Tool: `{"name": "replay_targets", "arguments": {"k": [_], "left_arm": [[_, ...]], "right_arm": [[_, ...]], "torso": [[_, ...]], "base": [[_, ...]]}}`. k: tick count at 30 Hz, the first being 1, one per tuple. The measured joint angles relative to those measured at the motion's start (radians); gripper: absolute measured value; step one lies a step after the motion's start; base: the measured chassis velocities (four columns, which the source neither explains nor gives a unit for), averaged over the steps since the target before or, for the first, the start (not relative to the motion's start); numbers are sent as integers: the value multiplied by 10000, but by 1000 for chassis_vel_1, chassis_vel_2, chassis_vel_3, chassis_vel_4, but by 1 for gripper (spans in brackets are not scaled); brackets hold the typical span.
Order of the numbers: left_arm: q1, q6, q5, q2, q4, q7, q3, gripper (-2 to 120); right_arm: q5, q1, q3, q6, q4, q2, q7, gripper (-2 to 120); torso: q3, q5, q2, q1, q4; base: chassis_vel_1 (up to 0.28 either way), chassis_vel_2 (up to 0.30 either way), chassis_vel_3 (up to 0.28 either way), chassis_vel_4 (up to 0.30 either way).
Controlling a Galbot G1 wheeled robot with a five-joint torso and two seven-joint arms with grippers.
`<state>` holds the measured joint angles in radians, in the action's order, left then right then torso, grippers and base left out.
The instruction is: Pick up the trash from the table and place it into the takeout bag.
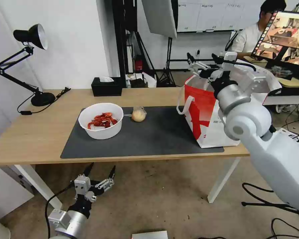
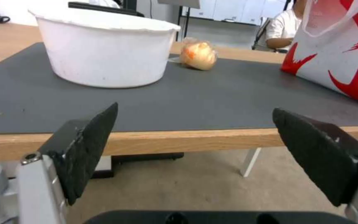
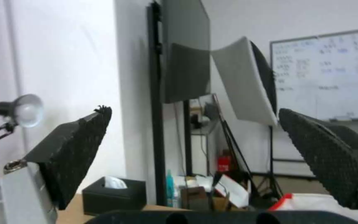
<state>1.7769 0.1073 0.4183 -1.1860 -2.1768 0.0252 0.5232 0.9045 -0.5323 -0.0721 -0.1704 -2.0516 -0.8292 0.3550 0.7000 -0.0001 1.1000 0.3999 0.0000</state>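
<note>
A light-wood table (image 1: pixel 40 132) is covered in part by a dark grey mat (image 1: pixel 156 136). Red crayfish shells (image 1: pixel 102 120) are held in a white bowl (image 1: pixel 101 129). A yellowish lump is seen in a clear bag (image 1: pixel 139 115). The takeout bag (image 1: pixel 207 122) is patterned in white and red. A black tissue box (image 1: pixel 106 87) and a black lamp (image 1: pixel 30 36) are seen at the far edge.

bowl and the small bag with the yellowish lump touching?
Apart. In the head view, a strip of dark mat separates the white bowl from the small clear bag; the left wrist view shows the same gap.
</note>
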Motion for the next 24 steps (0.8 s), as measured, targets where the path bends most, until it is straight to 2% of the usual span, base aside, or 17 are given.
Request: {"name": "replay_targets", "arguments": {"k": [7,10,18,24], "left_arm": [[25,6,2,-46,-30,19,0,100],[58,29,-1,-91,-57,61,-3,100],[117,119,-21,-186,-105,154,50,100],[251,199,-112,-319,-151,236,44,100]], "right_arm": [[-1186,-1241,-135,1285,-444,303,-1270,100],[-1746,-2454,-444,1958,-919,409,-1852,100],[-2884,-4364,-985,2547,-1663,375,-2148,100],[-4462,-6926,-1672,3294,-1998,-118,-2566,100]], "torso": [[0,1,0,0,0],[-1,2,0,0,0],[-1,-2,0,1,2],[-1,0,0,-1,-1]], "base": [[0,0,0,0],[0,0,0,0],[0,0,0,0],[0,0,0,0]]}}
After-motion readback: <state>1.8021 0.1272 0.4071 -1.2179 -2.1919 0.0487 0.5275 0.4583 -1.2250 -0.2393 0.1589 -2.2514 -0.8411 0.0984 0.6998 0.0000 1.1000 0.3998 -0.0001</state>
